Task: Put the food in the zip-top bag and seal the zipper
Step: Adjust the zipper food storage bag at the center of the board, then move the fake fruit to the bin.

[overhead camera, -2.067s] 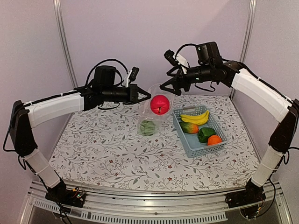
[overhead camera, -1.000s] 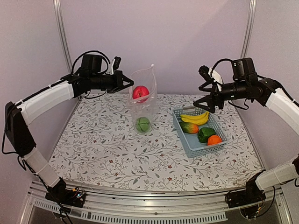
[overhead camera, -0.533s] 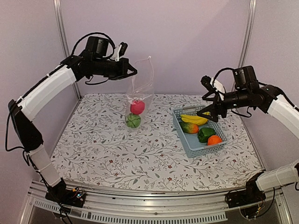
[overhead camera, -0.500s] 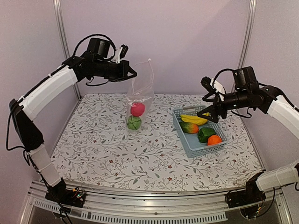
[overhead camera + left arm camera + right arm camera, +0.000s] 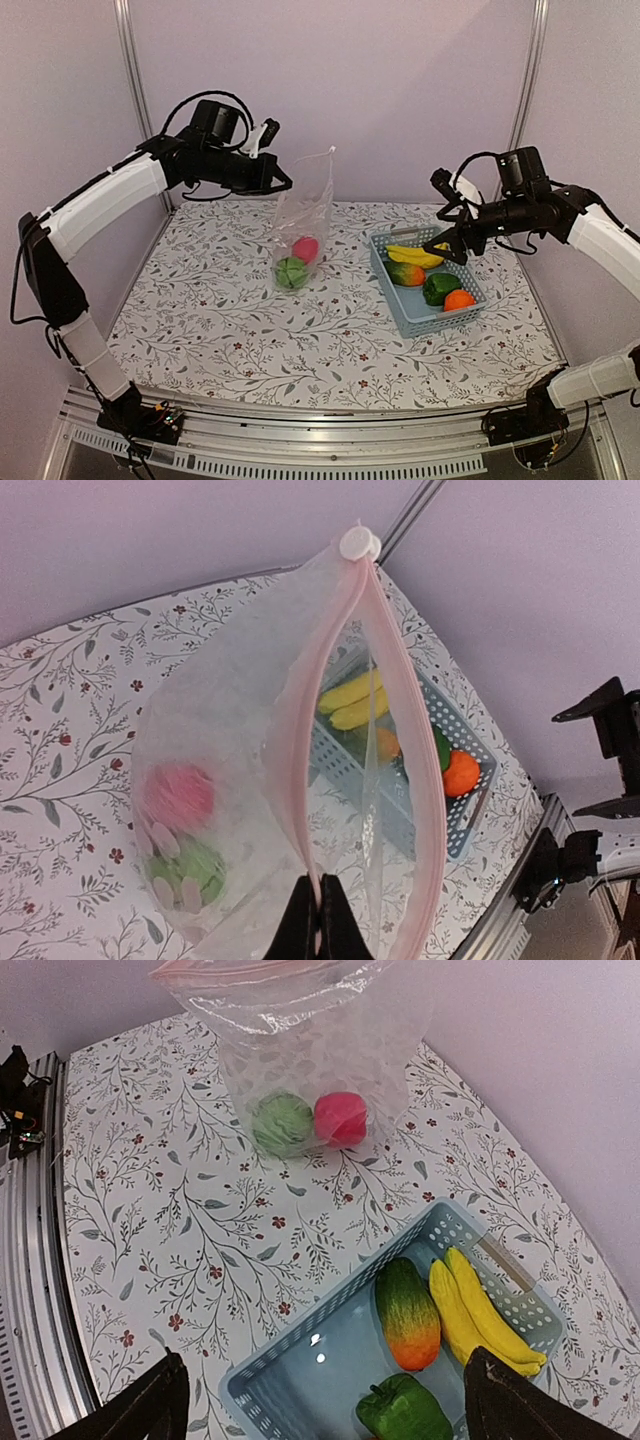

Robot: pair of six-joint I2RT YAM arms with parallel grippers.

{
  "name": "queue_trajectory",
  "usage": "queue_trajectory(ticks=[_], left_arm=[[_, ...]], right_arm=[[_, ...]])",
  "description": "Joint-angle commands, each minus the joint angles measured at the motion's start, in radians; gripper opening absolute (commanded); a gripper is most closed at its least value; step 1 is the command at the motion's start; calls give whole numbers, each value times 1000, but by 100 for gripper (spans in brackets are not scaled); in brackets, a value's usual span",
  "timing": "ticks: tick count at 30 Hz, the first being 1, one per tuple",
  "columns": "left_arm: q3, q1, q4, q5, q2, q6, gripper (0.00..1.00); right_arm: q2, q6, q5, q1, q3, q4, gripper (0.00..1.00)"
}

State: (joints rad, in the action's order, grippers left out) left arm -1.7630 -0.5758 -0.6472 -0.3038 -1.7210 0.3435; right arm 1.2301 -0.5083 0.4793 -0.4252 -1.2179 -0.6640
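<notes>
Pale lilac walls (image 5: 400,80) w/ two metal posts (image 5: 127,60); floral-print tablecloth (image 5: 250,340); aluminium rail (image 5: 330,425) at near edge; light seems soft, even.

One zip-top bag (image 5: 305,212) and one blue basket (image 5: 420,308); one each of pink-red fruit (image 5: 306,248), green ball (image 5: 291,272), banana bunch (image 5: 418,256), mango (image 5: 404,273), green pepper (image 5: 440,288), orange (image 5: 459,299).
</notes>
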Motion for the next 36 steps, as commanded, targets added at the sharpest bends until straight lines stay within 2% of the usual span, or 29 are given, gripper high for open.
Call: queue_trajectory(ticks=[1,7,19,28,36], left_arm=[[111,1,129,-39,105,-13,0],[206,25,191,6,136,-37,0],[345,24,378,-100,233,-20,0],[364,15,398,-126,211,-9,0],[369,7,395,-119,207,-21,0]], right_arm=[[45,20,-30,6,-10,7,94],[87,13,-89,7,-9,0,93],[102,-32,-168,9,56,-6,87],[175,-64,-200,9,21,2,77],[302,-97,-224,9,-15,12,71]])
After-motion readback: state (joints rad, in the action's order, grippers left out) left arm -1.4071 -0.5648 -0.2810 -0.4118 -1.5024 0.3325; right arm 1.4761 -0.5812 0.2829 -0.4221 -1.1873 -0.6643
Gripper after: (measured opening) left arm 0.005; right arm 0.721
